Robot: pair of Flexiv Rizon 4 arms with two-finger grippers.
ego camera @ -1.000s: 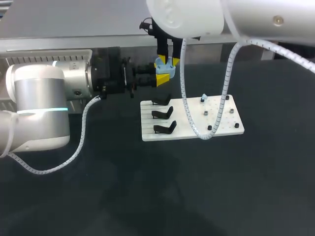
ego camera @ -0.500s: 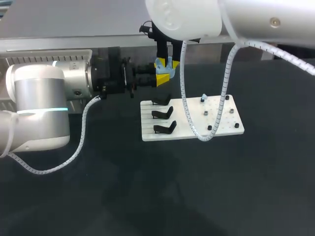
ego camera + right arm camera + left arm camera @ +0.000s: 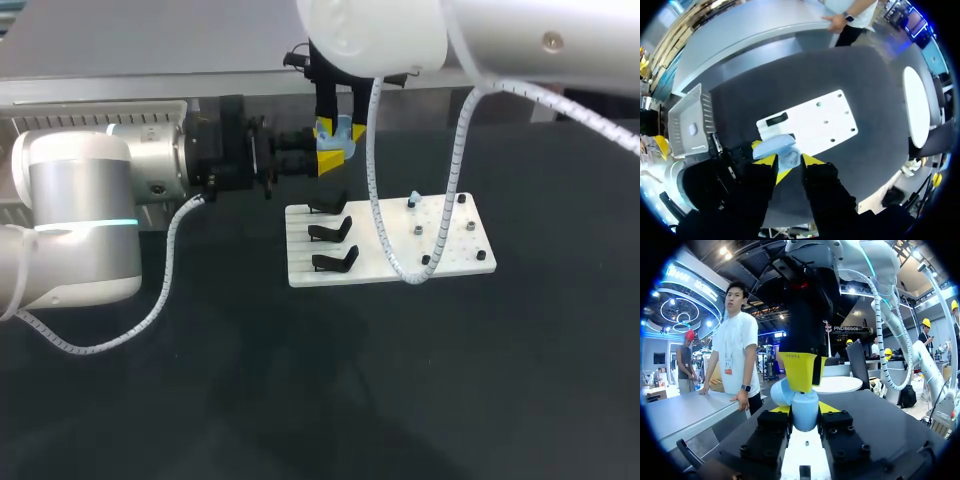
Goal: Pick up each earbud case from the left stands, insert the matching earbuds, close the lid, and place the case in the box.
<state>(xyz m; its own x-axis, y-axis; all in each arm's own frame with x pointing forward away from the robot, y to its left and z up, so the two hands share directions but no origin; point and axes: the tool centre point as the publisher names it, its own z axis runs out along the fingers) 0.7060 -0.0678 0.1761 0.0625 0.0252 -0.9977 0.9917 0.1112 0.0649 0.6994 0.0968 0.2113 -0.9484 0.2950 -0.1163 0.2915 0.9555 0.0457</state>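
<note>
A light-blue earbud case (image 3: 337,137) hangs in the air behind the white board (image 3: 450,245). My left gripper (image 3: 804,412) reaches in level from the left and is shut on the case's body (image 3: 805,411). Its lid (image 3: 781,392) stands open to one side. My right gripper (image 3: 341,131) comes straight down onto the case. Its yellow fingertips (image 3: 768,162) stand on either side of the case (image 3: 786,156) with small gaps, so it is open. On the board's left side are three black stands (image 3: 332,233), all bare. A pale-blue earbud (image 3: 413,198) sits on a peg on the right side.
Several small dark pegs (image 3: 426,260) dot the board's right half. A grey box (image 3: 704,117) sits at the table's far left, behind my left arm. A white spiral cable (image 3: 381,230) hangs from my right arm across the board. Dark tabletop lies in front.
My right gripper's fingers have spread a little around the case and it has sunk slightly. The left arm and the case have stayed where they were.
</note>
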